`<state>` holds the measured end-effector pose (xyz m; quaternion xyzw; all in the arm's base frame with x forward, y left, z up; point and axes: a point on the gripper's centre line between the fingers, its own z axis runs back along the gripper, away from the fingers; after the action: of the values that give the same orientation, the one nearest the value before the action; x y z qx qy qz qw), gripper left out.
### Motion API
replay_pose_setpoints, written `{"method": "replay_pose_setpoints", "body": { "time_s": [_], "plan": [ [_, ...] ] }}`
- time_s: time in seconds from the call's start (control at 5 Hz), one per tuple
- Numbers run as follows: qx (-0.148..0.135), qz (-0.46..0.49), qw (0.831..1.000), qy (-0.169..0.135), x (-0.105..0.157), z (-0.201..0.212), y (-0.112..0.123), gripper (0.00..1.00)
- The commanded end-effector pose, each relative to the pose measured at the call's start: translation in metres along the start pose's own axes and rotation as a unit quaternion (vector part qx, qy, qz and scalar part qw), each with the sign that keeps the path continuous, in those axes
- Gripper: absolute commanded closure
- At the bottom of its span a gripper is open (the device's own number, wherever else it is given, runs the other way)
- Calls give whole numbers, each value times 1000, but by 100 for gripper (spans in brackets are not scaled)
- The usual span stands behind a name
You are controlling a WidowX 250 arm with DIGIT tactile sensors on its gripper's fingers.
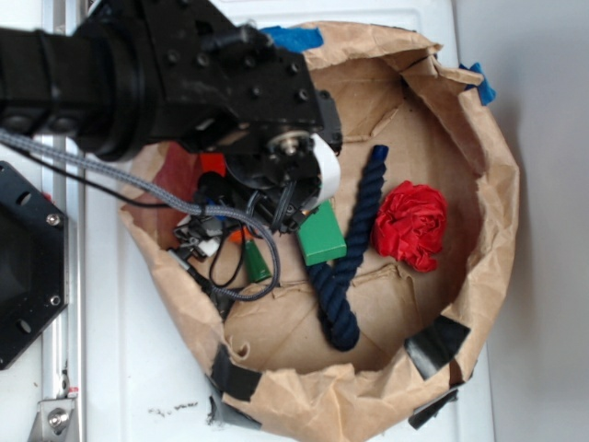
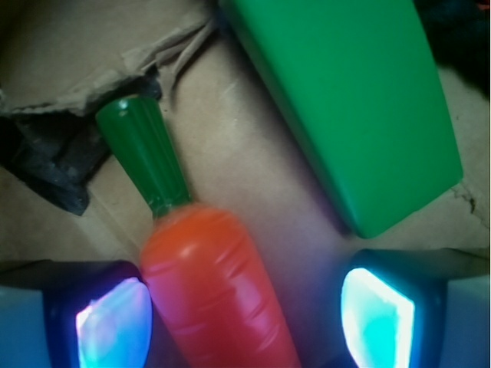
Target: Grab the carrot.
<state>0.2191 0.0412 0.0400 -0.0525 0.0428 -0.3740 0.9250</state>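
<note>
The carrot [image 2: 215, 284] lies on brown paper, glossy orange with a dark green stem [image 2: 146, 153] pointing up-left in the wrist view. My gripper [image 2: 245, 318] is open and straddles the carrot's thick end. The left pad [image 2: 115, 322] sits right beside the carrot. A clear gap separates the right pad [image 2: 376, 314] from it. In the exterior view the arm covers most of the carrot [image 1: 255, 261], leaving its green stem and a sliver of orange visible, and the gripper [image 1: 225, 241] is largely hidden under the wrist.
A green block [image 2: 353, 100] [image 1: 321, 233] lies just right of the carrot. A dark blue rope [image 1: 354, 249] and a red ball of wrinkled paper [image 1: 410, 224] lie farther right. A crumpled brown paper wall [image 1: 497, 184] rings everything. Grey cables [image 1: 138, 189] trail from the arm.
</note>
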Motion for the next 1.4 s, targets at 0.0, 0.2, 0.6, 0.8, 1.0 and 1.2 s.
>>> {"method": "replay_pose_setpoints", "body": {
  "time_s": [0.0, 0.2, 0.6, 0.8, 1.0, 1.2],
  "plan": [
    [-3, -5, 1000, -13, 10, 6, 4, 21],
    [1, 3, 1000, -21, 9, 8, 4, 100],
    [7, 6, 1000, -26, 9, 12, 6, 100],
    [10, 17, 999, -42, 11, 25, 7, 100],
    [23, 41, 995, -87, 13, 62, 4, 100],
    [33, 103, 988, -112, 13, 95, 4, 100]
  ]
}}
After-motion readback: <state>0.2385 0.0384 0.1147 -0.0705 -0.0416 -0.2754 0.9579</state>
